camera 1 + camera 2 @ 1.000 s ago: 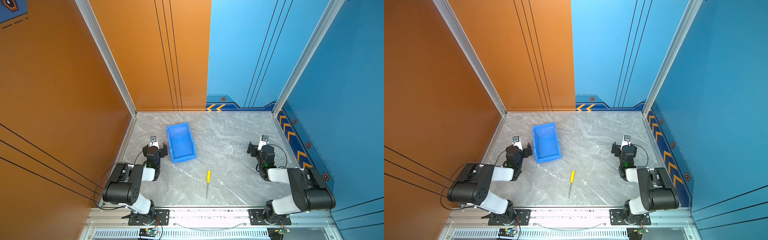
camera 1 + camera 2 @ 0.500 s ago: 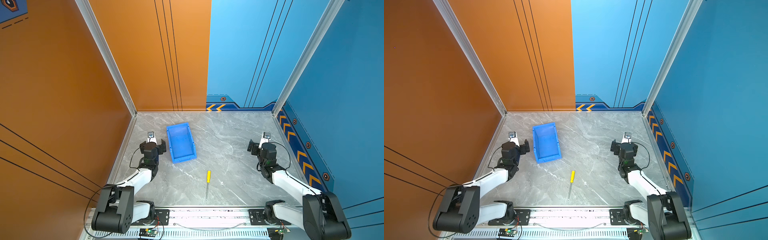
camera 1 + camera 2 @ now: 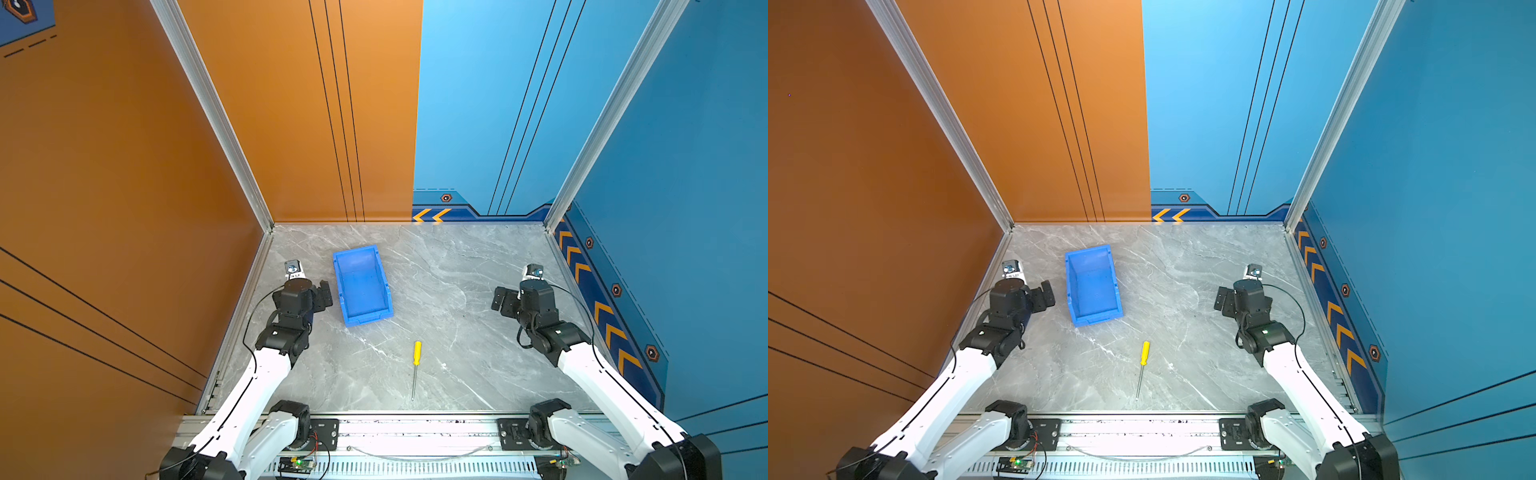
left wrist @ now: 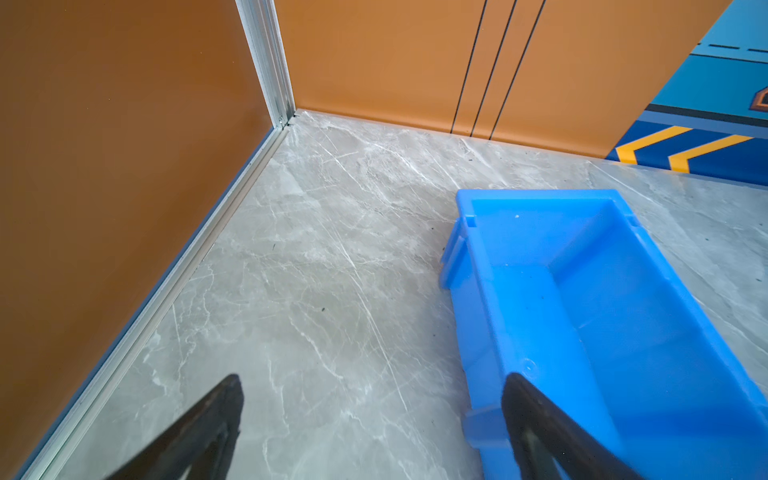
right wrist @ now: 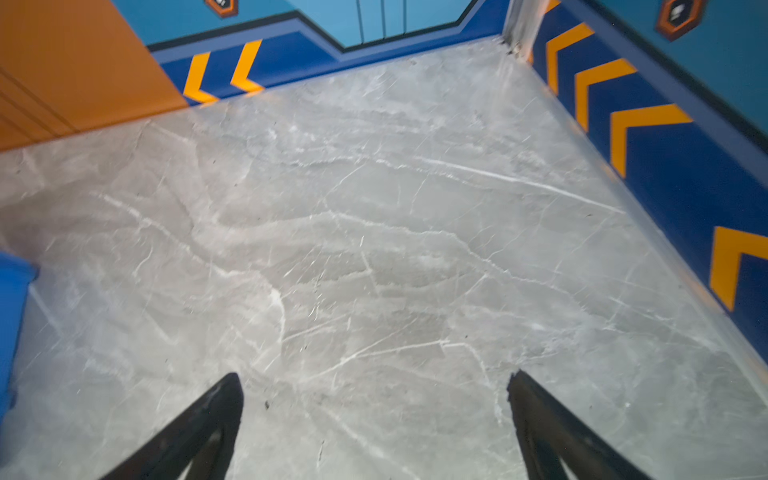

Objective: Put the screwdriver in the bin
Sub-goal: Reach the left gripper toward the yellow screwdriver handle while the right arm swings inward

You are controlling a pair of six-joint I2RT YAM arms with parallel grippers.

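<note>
Right now your screwdriver (image 3: pixel 416 365) lies flat on the table (image 3: pixel 449 282), near its front edge and between the two arms. Its yellow handle points toward the bin (image 3: pixel 360 286). The bin stands empty, just beside your left end effector (image 3: pixel 325 296). That end effector is spread wide and holds nothing. Your right end effector (image 5: pixel 375 379) is also spread wide over bare table, well apart from the tool.

Expect the screwdriver to be light and stiff. Its thin metal shaft sits low on the table and will probably roll or slip between the fingers. Take hold across the yellow handle, which is thicker and looks less slick. The tool looks clearly shorter than the bin, so plan to lay it in lengthwise.
</note>
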